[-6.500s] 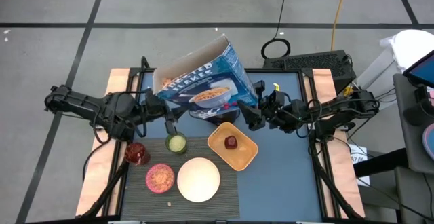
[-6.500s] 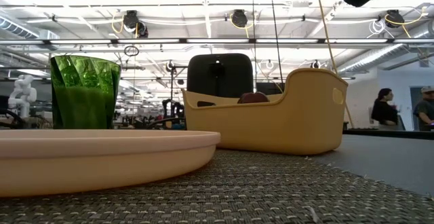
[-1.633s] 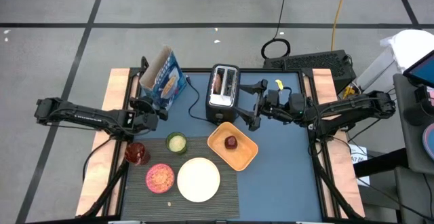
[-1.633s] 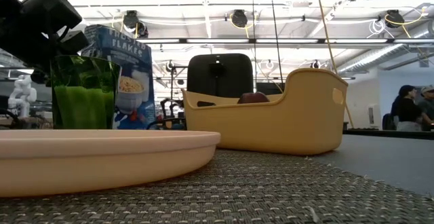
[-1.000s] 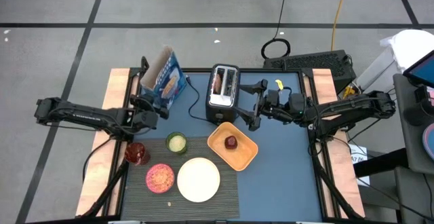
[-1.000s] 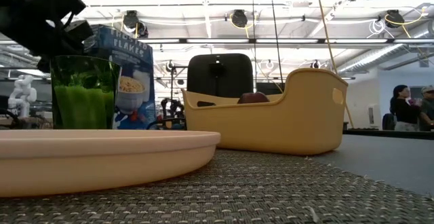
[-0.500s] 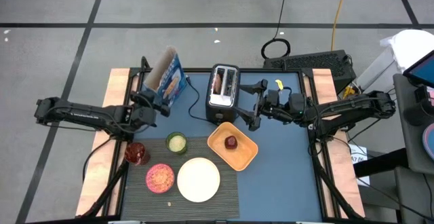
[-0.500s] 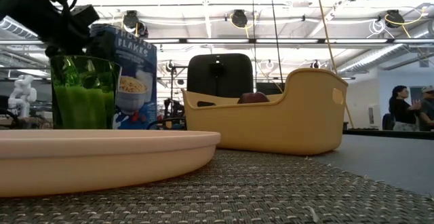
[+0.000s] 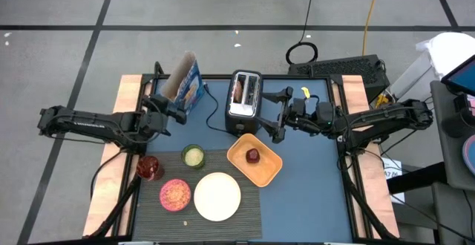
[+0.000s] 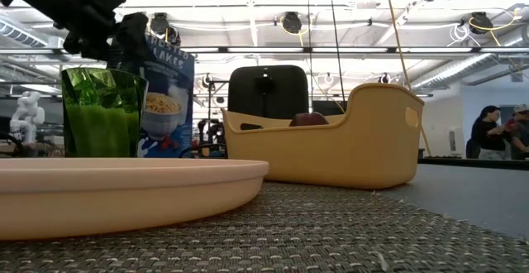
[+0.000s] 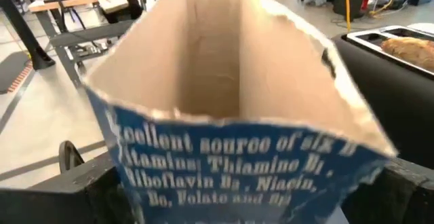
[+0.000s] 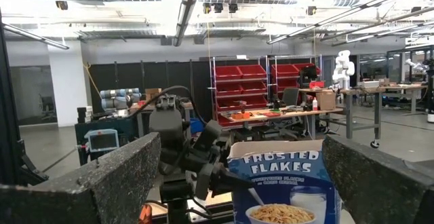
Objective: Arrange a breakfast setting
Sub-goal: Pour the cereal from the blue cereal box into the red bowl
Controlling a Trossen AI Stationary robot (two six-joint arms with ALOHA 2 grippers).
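Note:
On the dark ribbed placemat (image 9: 249,211) lie the white plate (image 9: 217,196), the pink bowl (image 9: 175,194) with flakes in it, the green cup (image 9: 193,156) and the red glass (image 9: 149,168). The toast slice (image 9: 238,89) sticks up out of the toaster (image 9: 245,105). My left gripper (image 9: 172,108) is open, its fingers on either side of the blue cereal box (image 9: 187,87) near the box's open top. My right gripper (image 9: 273,119) is open and hangs just right of the toaster, holding nothing. My left gripper has the cereal box's narrow printed side (image 11: 230,156), near the open top, between its open fingers. It comes level from the table's left. Which finger lies against the wall I cannot tell. The box stands on the table, leaning a little.
A tan dish (image 9: 256,163) holding a dark red round thing (image 9: 253,154) overlaps the placemat's far right corner. The toaster's cord (image 9: 211,115) runs across the blue table top between box and toaster. People stand in the room beyond the table (image 10: 488,132).
My left gripper has gone a little toward the table's far edge and toward the toaster, with its fingers as wide apart as before. The cereal box has hardly moved and still leans slightly. My right arm has kept still.

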